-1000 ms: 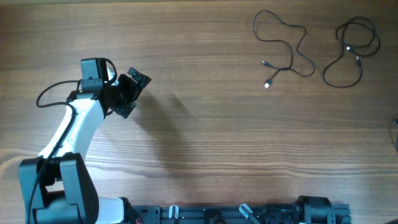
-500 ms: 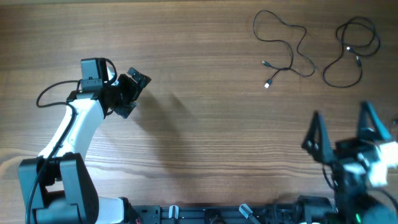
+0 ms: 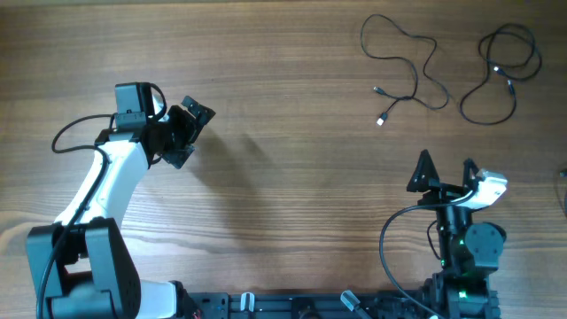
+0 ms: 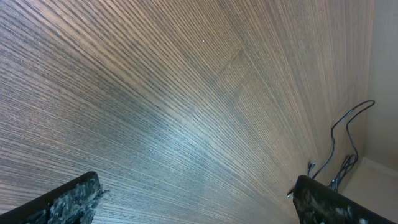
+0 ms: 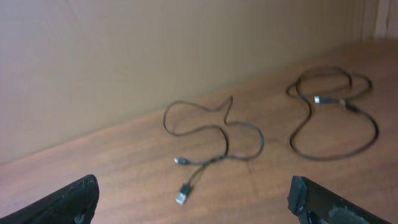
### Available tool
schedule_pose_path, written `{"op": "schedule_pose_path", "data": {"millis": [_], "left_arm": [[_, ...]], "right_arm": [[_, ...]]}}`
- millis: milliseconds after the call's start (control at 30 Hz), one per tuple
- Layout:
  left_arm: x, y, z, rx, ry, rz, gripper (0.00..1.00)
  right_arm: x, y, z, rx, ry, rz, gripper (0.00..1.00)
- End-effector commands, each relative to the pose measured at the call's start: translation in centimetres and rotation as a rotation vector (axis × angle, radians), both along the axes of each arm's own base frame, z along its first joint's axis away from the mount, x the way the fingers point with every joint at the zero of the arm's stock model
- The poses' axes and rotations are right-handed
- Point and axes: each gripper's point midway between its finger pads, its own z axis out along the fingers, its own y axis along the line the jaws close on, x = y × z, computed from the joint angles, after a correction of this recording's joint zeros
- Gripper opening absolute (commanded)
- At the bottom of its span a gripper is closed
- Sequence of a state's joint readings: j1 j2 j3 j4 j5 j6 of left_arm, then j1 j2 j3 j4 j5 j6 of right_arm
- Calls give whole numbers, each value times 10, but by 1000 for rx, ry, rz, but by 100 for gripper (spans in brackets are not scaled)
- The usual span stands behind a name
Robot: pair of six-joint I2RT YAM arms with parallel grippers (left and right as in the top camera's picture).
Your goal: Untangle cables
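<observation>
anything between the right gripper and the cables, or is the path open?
Nothing visible. Only bare table separates the right gripper, jaws open, from the near cable and the looped cable lying apart beside it.

Left cable (image 3: 416, 80) beside right cable (image 3: 510, 87), apart; both far right — on the table (image 3: 292, 106).

Robotics lab test bench. Bare wood-grain table (image 3: 283, 177). White left arm (image 3: 102, 182) and dark right arm (image 3: 462, 244) fixed to black rail (image 3: 292, 307) at table edge. Plain beige wall (image 5: 124, 50) behind. Thin black cables (image 3: 416, 78) laid out.
</observation>
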State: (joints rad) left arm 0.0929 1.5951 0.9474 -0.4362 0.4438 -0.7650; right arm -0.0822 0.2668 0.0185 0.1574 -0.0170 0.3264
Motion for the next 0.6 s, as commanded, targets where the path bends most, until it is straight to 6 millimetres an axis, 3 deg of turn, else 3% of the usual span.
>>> {"op": "schedule_pose_path", "data": {"millis": [0,67,567], "left_arm": [[2,0,6,-7,-16,0,100],[2,0,6,-6,-17,0,100],[2,0,6,-6,-16,0,100]], "right_arm": [[-2,-8,-16,14,53,-48,100],[-8,-12,-43,16,161,-76,100],[-8,-12,-45,18,174,-73,100]]}}
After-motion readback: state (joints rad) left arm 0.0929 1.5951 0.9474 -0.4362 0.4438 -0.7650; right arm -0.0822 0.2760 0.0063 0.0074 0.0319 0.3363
